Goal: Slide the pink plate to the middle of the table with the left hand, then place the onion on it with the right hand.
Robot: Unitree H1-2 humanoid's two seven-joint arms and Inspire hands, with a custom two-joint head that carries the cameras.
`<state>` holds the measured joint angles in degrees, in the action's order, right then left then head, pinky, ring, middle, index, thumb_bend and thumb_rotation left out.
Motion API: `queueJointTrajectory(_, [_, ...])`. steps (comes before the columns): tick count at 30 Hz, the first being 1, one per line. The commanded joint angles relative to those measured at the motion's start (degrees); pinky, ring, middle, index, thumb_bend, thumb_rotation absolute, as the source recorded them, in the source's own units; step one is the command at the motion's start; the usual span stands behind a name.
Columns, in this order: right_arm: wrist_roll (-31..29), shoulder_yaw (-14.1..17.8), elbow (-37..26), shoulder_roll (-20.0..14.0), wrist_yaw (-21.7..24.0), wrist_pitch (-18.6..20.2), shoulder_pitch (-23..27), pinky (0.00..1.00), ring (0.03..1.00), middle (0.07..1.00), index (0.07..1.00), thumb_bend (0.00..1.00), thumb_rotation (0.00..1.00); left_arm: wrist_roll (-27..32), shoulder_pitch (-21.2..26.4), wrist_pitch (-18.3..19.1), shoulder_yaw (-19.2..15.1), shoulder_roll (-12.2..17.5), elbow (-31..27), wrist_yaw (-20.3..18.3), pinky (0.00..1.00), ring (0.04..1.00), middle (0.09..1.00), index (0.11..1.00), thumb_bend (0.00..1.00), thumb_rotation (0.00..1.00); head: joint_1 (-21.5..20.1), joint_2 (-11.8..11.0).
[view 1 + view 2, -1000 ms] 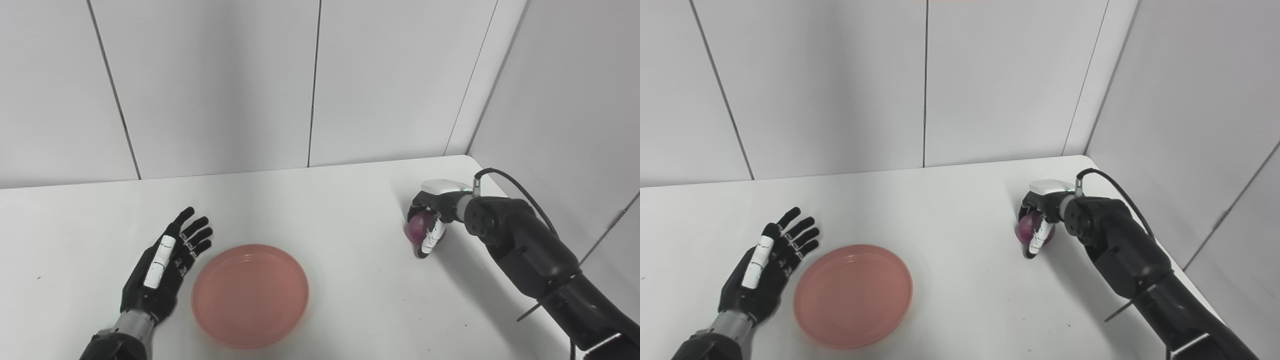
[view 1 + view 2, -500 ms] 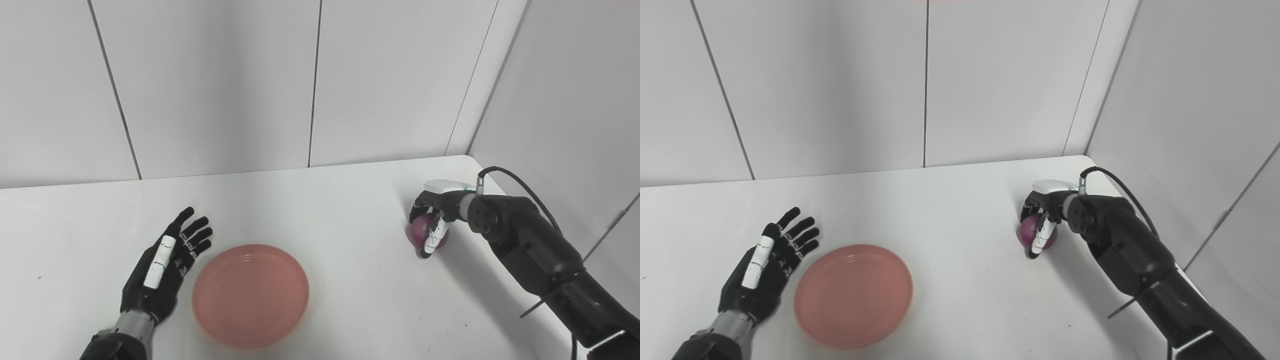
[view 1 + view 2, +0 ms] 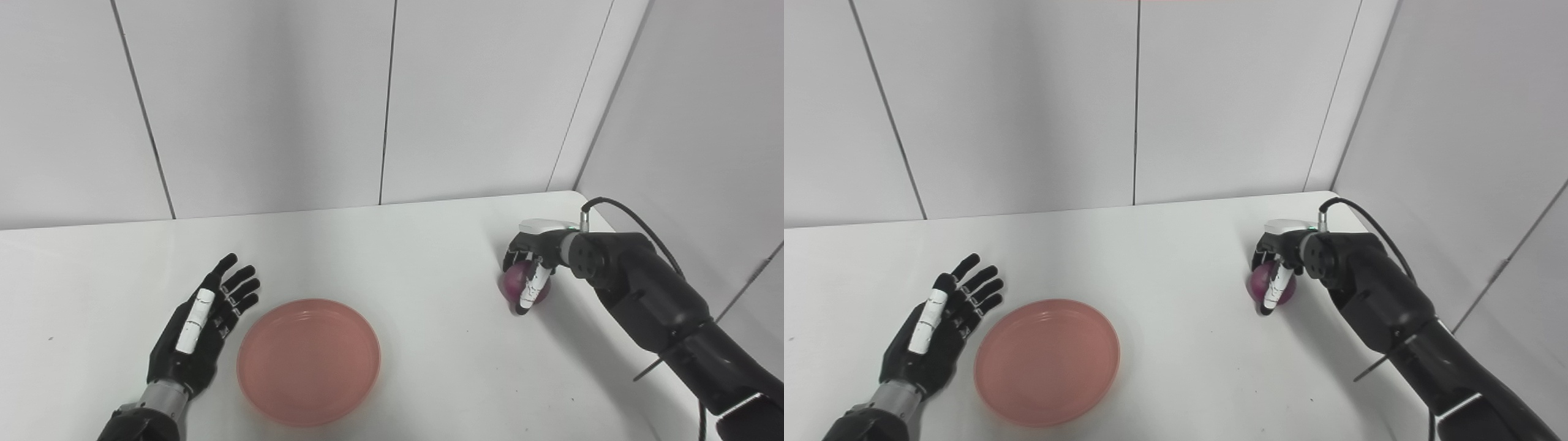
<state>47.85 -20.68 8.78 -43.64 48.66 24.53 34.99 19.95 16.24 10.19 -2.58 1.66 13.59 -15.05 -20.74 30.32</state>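
Your left robot hand (image 3: 196, 327) lay flat on the counter (image 3: 404, 257), fingers spread, holding nothing, just left of the pink plate (image 3: 308, 360). At far right, your right robot hand (image 3: 531, 269) was curled around the onion (image 3: 520, 288), which rested on the counter. The plate lay well to its left.

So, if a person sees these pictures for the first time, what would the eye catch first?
Probably the pink plate, the one big patch of colour on the white table, lying near its front edge. Next, the right hand near the table's right edge, fingers curled over the purple onion. The left hand lies open beside the plate, apart from it.
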Motion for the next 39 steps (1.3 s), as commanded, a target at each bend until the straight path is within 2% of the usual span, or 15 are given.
queueJointTrajectory(1, [1.5, -0.5, 1.5, -2.1, 3.2, 2.3, -0.4, 0.52, 0.613, 0.686, 0.727, 0.97, 0.21, -0.7, -2.9, 5.3, -0.1, 0.6, 2.8, 1.7, 0.88, 0.859, 0.849, 0.886, 0.79, 0.66, 0.1, 0.1])
queueJointTrajectory(6, [1.8, 0.4, 2.8, -1.5, 4.1, 2.4, -0.2, 0.43, 0.541, 0.654, 0.713, 0.95, 0.16, -0.8, -2.9, 5.5, -0.2, 0.5, 2.5, 2.0, 0.88, 0.854, 0.843, 0.887, 0.79, 0.66, 0.1, 0.1])
queueJointTrajectory(9, [2.6, 0.7, 3.5, -1.2, 5.1, 2.4, 0.0, 0.36, 0.466, 0.596, 0.714, 0.9, 0.14, -0.8, -3.0, 5.6, -0.3, 0.4, 2.4, 2.2, 0.88, 0.851, 0.84, 0.88, 0.79, 0.65, 0.0, 0.2])
queueJointTrajectory(18, [3.7, 2.0, 3.8, -0.9, 6.9, 2.4, -0.3, 0.3, 0.425, 0.592, 0.691, 0.86, 0.13, -0.7, -3.0, 5.7, -0.1, 0.4, 2.4, 2.1, 0.88, 0.859, 0.851, 0.884, 0.8, 0.65, 0.1, 0.2])
queueJointTrajectory(24, [3.8, 2.8, 4.4, -0.5, 7.5, 2.4, -0.4, 0.31, 0.452, 0.615, 0.699, 0.86, 0.11, -0.7, -2.8, 5.5, -0.2, 0.4, 2.7, 2.0, 0.89, 0.856, 0.847, 0.884, 0.8, 0.65, 0.2, 0.2])
queueJointTrajectory(33, [2.6, 1.9, 4.4, -0.9, 6.3, 2.2, -0.3, 0.3, 0.453, 0.638, 0.698, 0.87, 0.15, -0.8, -2.6, 5.4, -0.2, 0.4, 2.9, 2.0, 0.88, 0.854, 0.844, 0.876, 0.8, 0.65, 0.2, 0.1])
queueJointTrajectory(39, [1.5, 2.0, 3.8, -0.8, 4.2, 1.6, -0.6, 0.33, 0.462, 0.631, 0.669, 0.82, 0.16, -0.9, -2.5, 5.5, -0.2, 0.4, 3.0, 2.2, 0.87, 0.847, 0.842, 0.871, 0.81, 0.64, 0.2, 0.1])
